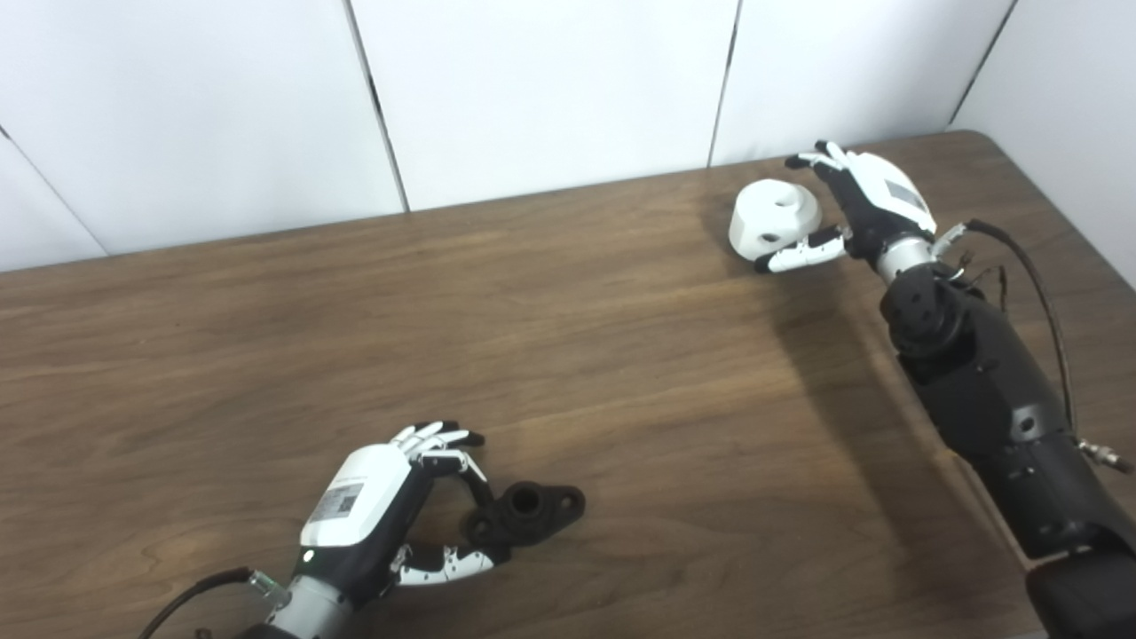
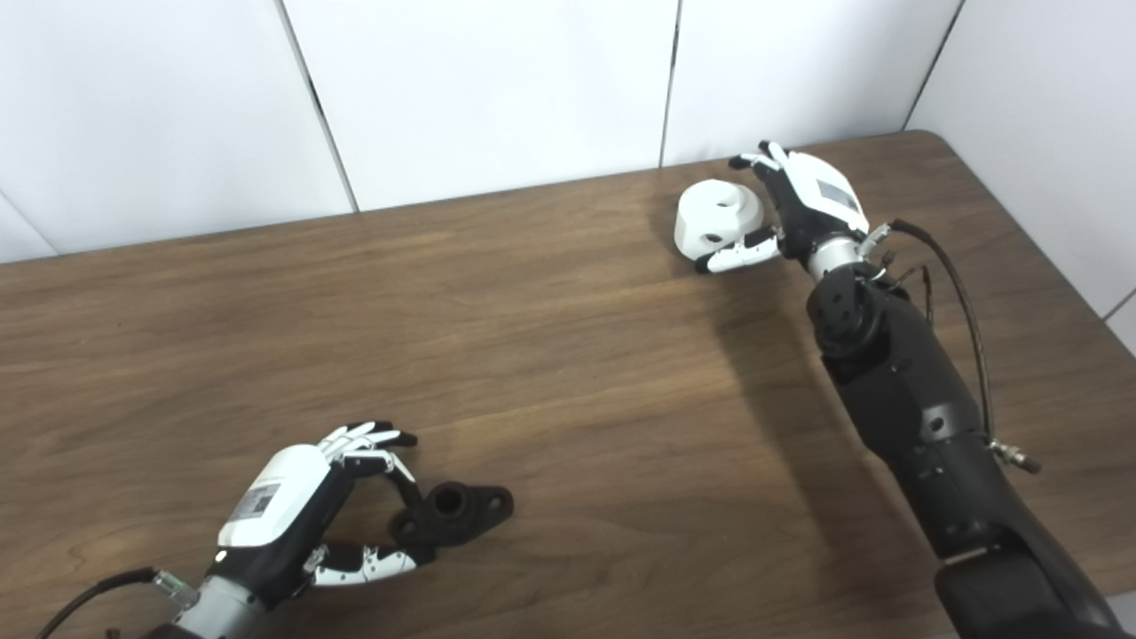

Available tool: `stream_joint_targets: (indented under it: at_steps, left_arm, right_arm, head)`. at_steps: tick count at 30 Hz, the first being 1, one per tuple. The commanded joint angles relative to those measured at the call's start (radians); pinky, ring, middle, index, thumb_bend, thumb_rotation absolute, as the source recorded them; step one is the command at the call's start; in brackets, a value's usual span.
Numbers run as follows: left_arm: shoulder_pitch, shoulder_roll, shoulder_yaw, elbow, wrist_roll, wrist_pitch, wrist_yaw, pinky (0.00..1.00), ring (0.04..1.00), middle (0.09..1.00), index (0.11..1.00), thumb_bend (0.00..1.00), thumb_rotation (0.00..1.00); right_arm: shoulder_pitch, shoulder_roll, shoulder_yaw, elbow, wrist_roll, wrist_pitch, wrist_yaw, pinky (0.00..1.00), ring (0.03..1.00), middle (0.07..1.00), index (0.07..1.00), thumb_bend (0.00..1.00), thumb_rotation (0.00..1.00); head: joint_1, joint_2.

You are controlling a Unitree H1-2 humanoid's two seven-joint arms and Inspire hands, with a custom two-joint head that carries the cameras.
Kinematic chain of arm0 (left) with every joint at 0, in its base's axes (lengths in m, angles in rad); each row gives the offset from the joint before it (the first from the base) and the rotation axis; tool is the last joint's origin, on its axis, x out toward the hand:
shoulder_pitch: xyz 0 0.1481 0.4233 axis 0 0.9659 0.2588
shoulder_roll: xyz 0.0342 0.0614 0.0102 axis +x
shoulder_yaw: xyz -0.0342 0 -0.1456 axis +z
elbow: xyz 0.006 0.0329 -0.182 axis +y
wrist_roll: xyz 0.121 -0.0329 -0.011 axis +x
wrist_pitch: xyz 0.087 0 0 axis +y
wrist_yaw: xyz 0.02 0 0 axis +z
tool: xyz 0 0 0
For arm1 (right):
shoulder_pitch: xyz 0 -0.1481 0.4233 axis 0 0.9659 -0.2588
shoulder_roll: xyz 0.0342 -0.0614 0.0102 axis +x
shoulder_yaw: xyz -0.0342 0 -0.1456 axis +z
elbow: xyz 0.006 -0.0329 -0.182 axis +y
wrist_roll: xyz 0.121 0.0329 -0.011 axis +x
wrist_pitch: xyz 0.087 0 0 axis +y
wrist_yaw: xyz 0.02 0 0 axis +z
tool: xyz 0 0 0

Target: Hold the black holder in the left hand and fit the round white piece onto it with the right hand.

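In the left eye view, the robot's left hand sits low on the brown wood-grain tabletop, its fingers and thumb spread around one end of the black flanged holder with a round central bore. The holder lies flat on the wood, and the hand looks partly open around it rather than clamped. Far off, near the back right corner, the right hand cups the round white plastic piece with holes in its top and side, fingers curving over its far side and thumb along its near edge. Whether it grips firmly I cannot tell.

In the right eye view, the holder and white piece are well apart, both resting on the tabletop. To do this step well, each hand should close fully and squarely before lifting. The left should pinch the flange end and leave the bore clear, and the right should keep the piece's opening facing the holder.
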State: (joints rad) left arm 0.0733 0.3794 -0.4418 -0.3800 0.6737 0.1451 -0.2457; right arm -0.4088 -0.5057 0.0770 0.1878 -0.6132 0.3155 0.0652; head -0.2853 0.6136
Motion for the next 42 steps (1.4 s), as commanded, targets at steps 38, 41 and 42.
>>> stream_joint_targets:
  at_steps: [38,41,42]
  left_arm:
    - [0.072,0.038,-0.039,0.093,-0.047,0.029,-0.120,0.91,0.925,0.843,0.492,0.50,0.05]
    - [0.073,0.038,-0.037,0.091,-0.053,0.033,-0.124,0.91,0.928,0.844,0.492,0.50,0.05]
    - [0.072,0.038,-0.037,0.090,-0.054,0.034,-0.124,0.91,0.928,0.844,0.492,0.50,0.05]
  right_arm:
    - [-0.068,-0.041,-0.013,0.046,-0.001,-0.040,-0.069,0.98,0.997,0.941,0.652,0.80,0.26]
    - [-0.067,-0.044,-0.009,0.048,-0.004,-0.045,-0.074,0.97,0.990,0.934,0.649,0.80,0.26]
    - [-0.067,-0.045,-0.008,0.048,-0.004,-0.045,-0.075,0.96,0.989,0.931,0.649,0.80,0.26]
  head:
    - [-0.005,-0.027]
    - [-0.007,-0.025]
    - [-0.007,-0.025]
